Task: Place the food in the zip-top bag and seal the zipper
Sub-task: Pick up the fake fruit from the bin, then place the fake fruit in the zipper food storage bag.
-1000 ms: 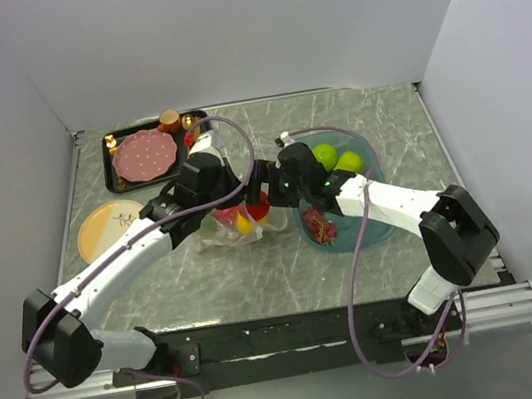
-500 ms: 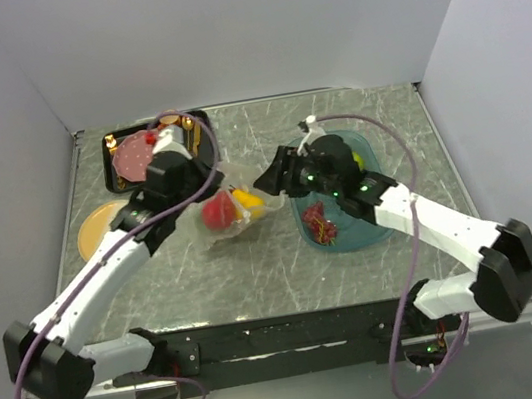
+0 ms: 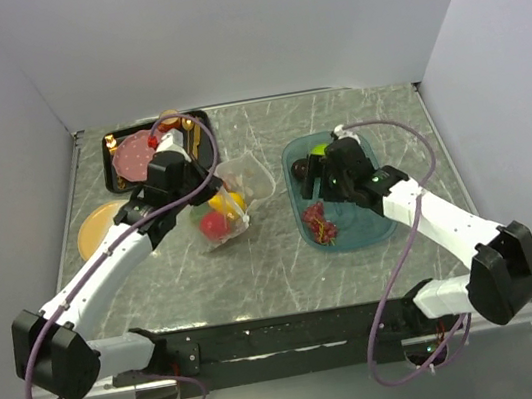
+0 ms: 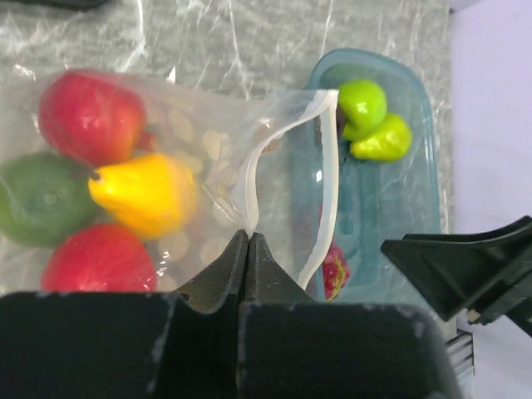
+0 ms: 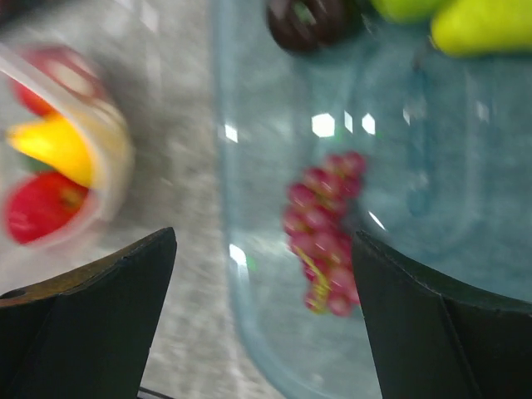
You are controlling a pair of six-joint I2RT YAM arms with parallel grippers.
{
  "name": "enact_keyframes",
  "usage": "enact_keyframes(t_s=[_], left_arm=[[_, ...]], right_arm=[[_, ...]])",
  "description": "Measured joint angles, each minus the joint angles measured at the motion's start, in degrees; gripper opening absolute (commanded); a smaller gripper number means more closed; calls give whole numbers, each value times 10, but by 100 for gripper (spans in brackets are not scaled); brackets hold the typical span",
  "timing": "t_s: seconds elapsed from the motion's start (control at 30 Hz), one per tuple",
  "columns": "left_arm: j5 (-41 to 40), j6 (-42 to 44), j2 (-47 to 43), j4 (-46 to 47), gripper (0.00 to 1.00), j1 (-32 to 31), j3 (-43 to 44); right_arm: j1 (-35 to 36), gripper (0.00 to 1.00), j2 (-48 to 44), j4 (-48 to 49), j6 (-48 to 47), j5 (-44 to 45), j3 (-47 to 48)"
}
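From above, my left gripper [image 3: 206,189] meets the zip-top bag [image 3: 243,181], which lies on the table [image 3: 277,269] just left of the teal tray [image 3: 384,229]. A red fruit [image 3: 213,226] and a yellow fruit [image 3: 227,204] show through the plastic. My right gripper [image 3: 312,184] hangs over the tray, near the dark red bunch [image 3: 320,221].

Through my left wrist camera, my fingers are pressed together on the zipper [image 4: 253,187], pinching the white strip where it bends toward me. The bag's mouth gapes toward the tray. Inside lie the yellow fruit, a green fruit [image 4: 37,199] and two red ones. A lime-green pair [image 4: 366,104] sits in the tray beyond.

My right wrist camera is blurred. My fingers [image 5: 91,307] stand spread wide, holding nothing, and the bunch lies in the tray below the gap between them. A dark brown ball [image 5: 312,18] and the lime-green pair sit at the tray's far end. The bag is a smear at the left, outside the tray.
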Motion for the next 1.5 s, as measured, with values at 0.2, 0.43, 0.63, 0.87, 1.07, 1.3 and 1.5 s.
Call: enact_keyframes(t_s=[0.2, 0.43, 0.63, 0.87, 1.07, 1.3, 1.5], left_arm=[[12, 0, 5, 1, 1, 0, -2], [14, -1, 6, 3, 1, 0, -2], [14, -1, 6, 2, 1, 0, -2], [14, -1, 7, 2, 1, 0, -2], [21, -1, 17, 2, 1, 0, -2], [30, 0, 22, 2, 1, 0, -2], [35, 1, 24, 2, 1, 0, -2]], right_arm=[[0, 94, 7, -23, -30, -8, -43], [0, 85, 71, -20, -56, -23, -46], [0, 81, 112, 7, -52, -24, -64], [-1, 50, 164, 36, -51, -41, -66], [-1, 40, 165, 39, -47, -40, -66], [-1, 30, 68, 26, -37, -10, -64], [-1, 31, 0, 30, -21, -23, -28]])
